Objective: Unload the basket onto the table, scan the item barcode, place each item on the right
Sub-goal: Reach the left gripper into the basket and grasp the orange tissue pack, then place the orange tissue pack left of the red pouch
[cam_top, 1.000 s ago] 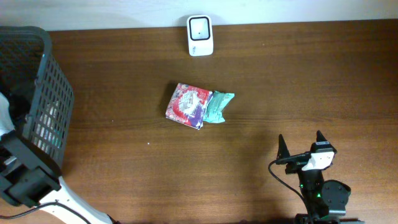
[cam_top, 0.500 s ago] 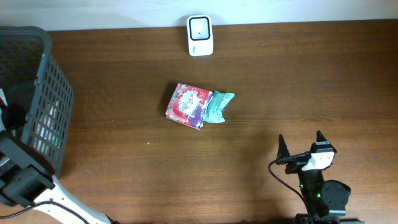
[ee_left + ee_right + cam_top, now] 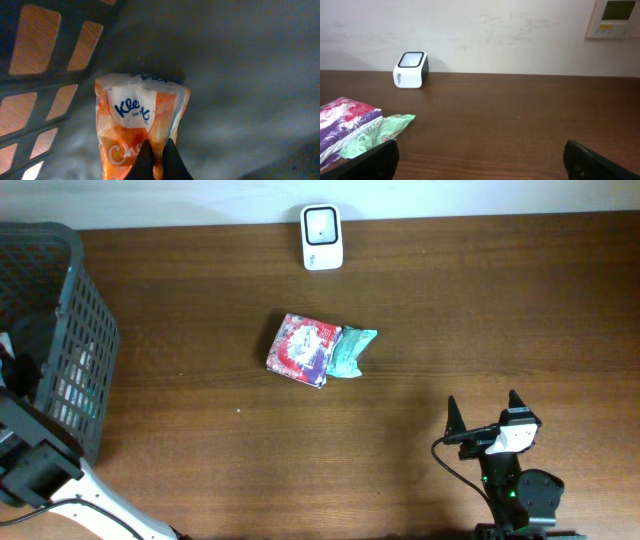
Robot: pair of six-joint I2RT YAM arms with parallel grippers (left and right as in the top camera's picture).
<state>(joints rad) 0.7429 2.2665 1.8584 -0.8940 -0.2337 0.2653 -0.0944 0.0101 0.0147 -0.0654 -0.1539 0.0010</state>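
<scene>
Pinching the near end of an orange tissue pack [image 3: 142, 120], the left fingers [image 3: 167, 155] are closed on its film wrapper down inside the basket [image 3: 90, 330]. The pack stretches away from the fingertips across the basket's grey floor, its white and blue brand label facing up just beyond them. The mesh wall [image 3: 65, 65] rises off to the fingers' left. No barcode shows on the face turned toward the wrist camera, so it is probably underneath or on an end.

The right fingers [image 3: 452, 418] are spread wide and hold nothing, well above the bench [image 3: 450, 310]. The scanner [image 3: 411, 69] stands well ahead of them and off to their left, upright against the far wall with its window facing the bench. A red and purple pack [image 3: 347, 117] and a green pack [image 3: 377, 129] lie touching each other, nearer to those fingers than the scanner and also on their left.

By the look of it, the step in hand is the pick: the grip is made and the lift out of the basket is not yet begun. The next move calls for a straight rise clear of the basket rim, since the hold is only on a thin fold of wrapper and the pack may swing or slip. After that the pack has to travel across the bench to the scanner and be turned until its barcode meets the window, passing over or around the two packs lying on the way.
</scene>
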